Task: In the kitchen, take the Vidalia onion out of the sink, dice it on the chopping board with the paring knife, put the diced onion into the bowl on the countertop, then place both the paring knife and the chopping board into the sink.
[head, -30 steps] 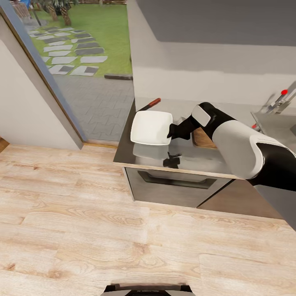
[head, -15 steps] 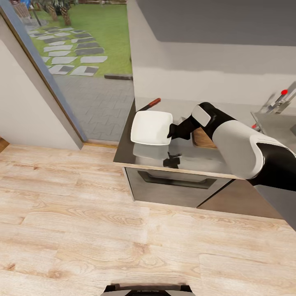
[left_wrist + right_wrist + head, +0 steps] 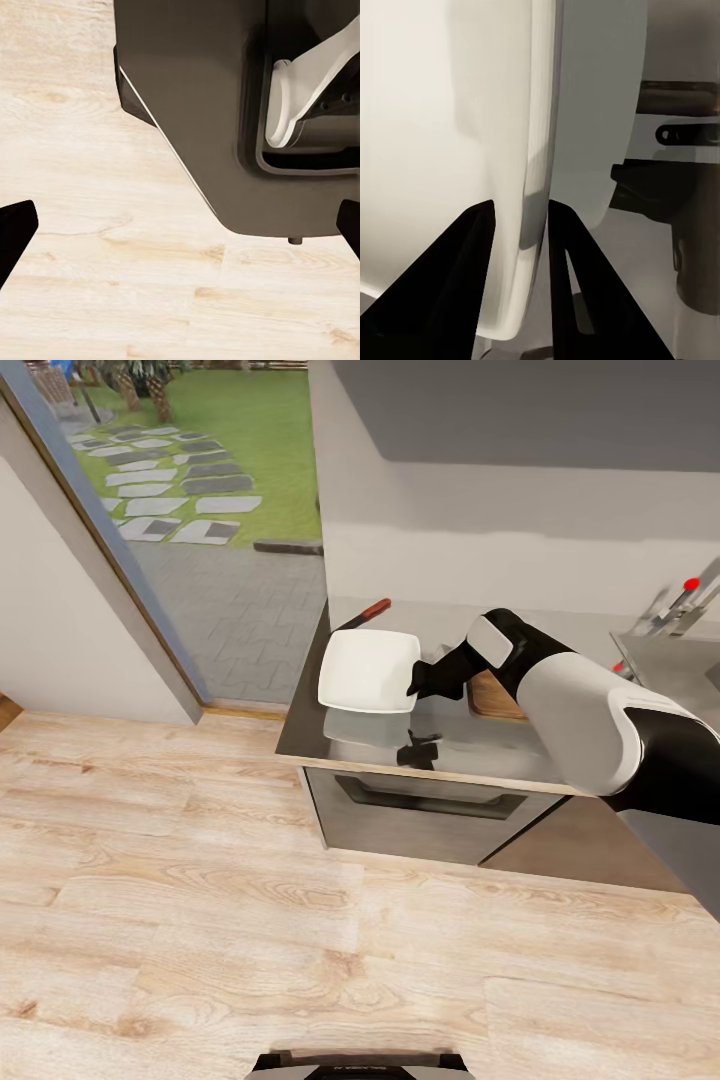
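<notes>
Head view: right gripper (image 3: 414,687) pinches the rim of the white bowl (image 3: 366,670) near the countertop (image 3: 470,745) left end, paring knife (image 3: 364,614) at back edge, chopping board (image 3: 488,698) behind the arm, left gripper (image 3: 180,225) spread wide over floor

The bowl (image 3: 368,671) is held just above the countertop's (image 3: 480,745) left end, the knife (image 3: 365,614) behind it, the board (image 3: 490,700) to its right, the sink (image 3: 672,660) further right.
</notes>
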`<state>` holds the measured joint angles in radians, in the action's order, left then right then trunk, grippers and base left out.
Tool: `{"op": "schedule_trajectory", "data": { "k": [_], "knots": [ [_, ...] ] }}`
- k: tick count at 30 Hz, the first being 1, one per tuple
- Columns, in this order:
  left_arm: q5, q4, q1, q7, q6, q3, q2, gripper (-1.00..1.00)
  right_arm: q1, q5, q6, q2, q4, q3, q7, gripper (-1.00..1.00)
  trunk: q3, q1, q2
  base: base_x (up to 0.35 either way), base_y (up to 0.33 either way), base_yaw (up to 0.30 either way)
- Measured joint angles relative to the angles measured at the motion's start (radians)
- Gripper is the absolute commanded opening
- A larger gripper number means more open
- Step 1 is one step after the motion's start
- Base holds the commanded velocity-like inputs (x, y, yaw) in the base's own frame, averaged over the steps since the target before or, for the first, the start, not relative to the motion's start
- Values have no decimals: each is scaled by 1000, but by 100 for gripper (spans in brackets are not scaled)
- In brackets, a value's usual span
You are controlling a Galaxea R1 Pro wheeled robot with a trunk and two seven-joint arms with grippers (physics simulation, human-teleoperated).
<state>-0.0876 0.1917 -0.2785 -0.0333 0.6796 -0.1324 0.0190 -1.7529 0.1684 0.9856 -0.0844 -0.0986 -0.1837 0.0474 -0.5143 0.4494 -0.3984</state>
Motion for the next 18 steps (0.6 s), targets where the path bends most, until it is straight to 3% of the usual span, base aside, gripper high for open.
{"op": "schedule_trajectory", "data": {
  "k": [18],
  "knots": [
    [0, 0, 0, 0, 0, 0, 0, 100, 0, -2, 0, 0, 0, 0, 0, -100, 0, 0, 0, 0, 0, 0]
  ]
}}
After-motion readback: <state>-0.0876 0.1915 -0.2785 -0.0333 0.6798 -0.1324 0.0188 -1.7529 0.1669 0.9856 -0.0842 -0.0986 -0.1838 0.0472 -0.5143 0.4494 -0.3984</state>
